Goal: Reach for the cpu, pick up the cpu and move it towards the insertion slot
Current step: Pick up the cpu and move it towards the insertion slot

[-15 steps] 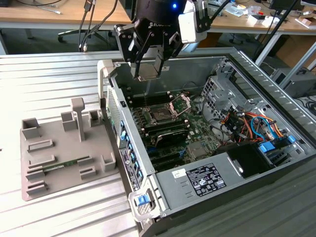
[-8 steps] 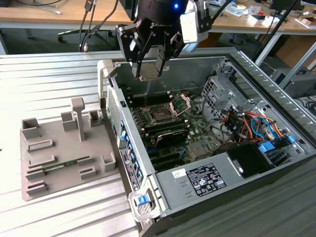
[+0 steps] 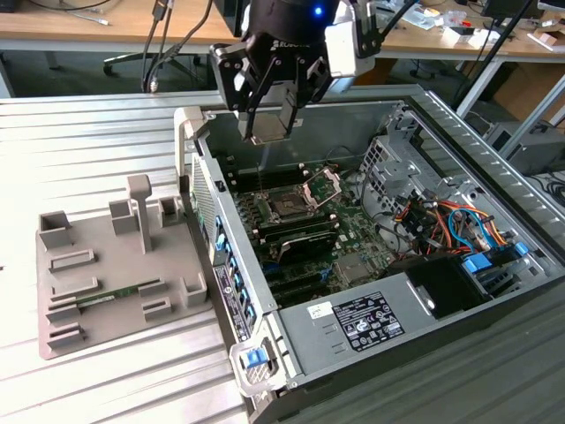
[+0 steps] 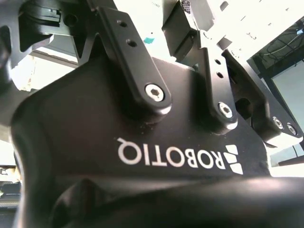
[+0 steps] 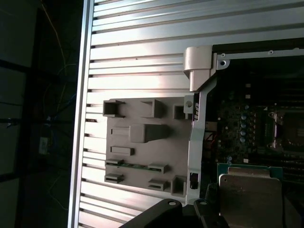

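Claw [image 3: 274, 117] clamped on cpu [image 3: 267, 132], hovering over open PC case [image 3: 205, 190]; insertion slot [image 3: 287, 206] below, apart.

- cpu [image 3: 270, 125], upper centre of the exterior view: side edges covered by the gripper [image 3: 271, 132] clamping it.
- First wrist view: cpu [image 5: 249, 197] and insertion slot [image 5: 287, 126] each cut off by the frame edge.
- Computer case [image 3: 231, 291] runs off the exterior view's lower edge.
- Second wrist view: background behind the gripper body is washed out, cannot tell what is there.

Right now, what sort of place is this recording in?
Probably a robotics lab: an open computer case on a ribbed metal table, a grey parts fixture beside it, desks with cables behind.
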